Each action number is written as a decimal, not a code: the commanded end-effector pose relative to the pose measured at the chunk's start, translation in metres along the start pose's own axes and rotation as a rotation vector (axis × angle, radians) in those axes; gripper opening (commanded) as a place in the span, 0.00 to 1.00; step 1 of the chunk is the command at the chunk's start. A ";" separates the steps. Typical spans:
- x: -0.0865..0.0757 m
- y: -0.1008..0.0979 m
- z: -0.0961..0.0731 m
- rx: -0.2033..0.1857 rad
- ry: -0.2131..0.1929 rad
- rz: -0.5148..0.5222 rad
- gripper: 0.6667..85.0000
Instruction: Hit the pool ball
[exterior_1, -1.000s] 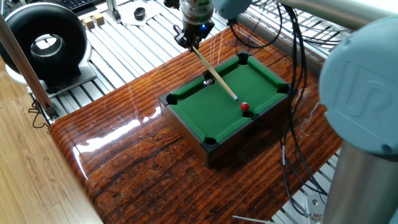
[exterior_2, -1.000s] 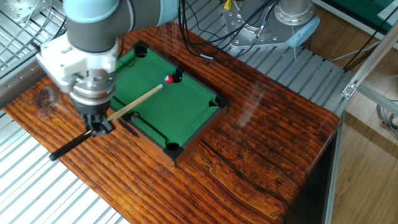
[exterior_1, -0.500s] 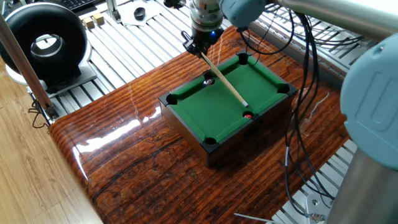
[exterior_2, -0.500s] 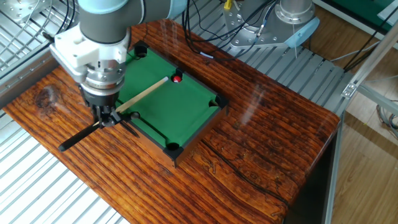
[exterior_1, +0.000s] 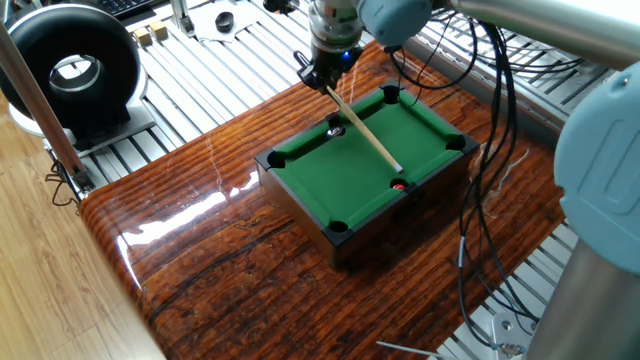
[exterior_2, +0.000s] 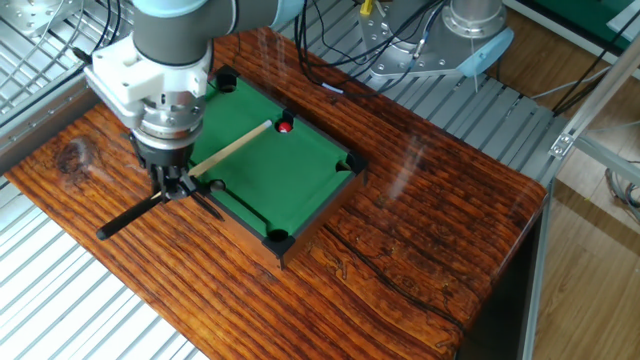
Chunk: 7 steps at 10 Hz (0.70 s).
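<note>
The red pool ball (exterior_1: 399, 185) (exterior_2: 285, 126) sits in the side pocket hole at the middle of one long rail of the miniature green pool table (exterior_1: 345, 165) (exterior_2: 270, 175). My gripper (exterior_1: 323, 74) (exterior_2: 172, 188) is shut on a small wooden cue stick (exterior_1: 368, 136) (exterior_2: 232, 148), beyond the opposite long rail. The cue slants down across the felt. Its pale tip ends a short way from the ball, apart from it. Its black butt (exterior_2: 125, 217) sticks out behind the gripper over the wooden tabletop.
The pool table stands on a glossy wooden board (exterior_1: 220, 250) over a slatted aluminium bench. A black round device (exterior_1: 70, 75) stands at the back left. Cables (exterior_1: 480, 200) hang beside the pool table. My own base (exterior_2: 470, 25) stands behind.
The cue pushed forward and struck the red ball, which rolled from the felt into the side pocket. In the last half second the gripper barely moved.
</note>
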<state>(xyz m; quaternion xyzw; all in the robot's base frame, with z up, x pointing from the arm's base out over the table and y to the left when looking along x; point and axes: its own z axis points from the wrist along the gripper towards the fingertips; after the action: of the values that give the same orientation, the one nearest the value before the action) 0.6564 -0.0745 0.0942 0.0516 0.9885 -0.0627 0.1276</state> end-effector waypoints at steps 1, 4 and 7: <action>-0.018 0.010 0.000 -0.049 0.007 0.019 0.00; -0.022 0.020 0.004 -0.067 0.009 0.039 0.00; -0.024 0.029 0.004 -0.086 0.012 0.053 0.00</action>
<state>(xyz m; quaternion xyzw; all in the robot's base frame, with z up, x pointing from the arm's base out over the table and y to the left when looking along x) 0.6791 -0.0579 0.0930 0.0631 0.9895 -0.0333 0.1256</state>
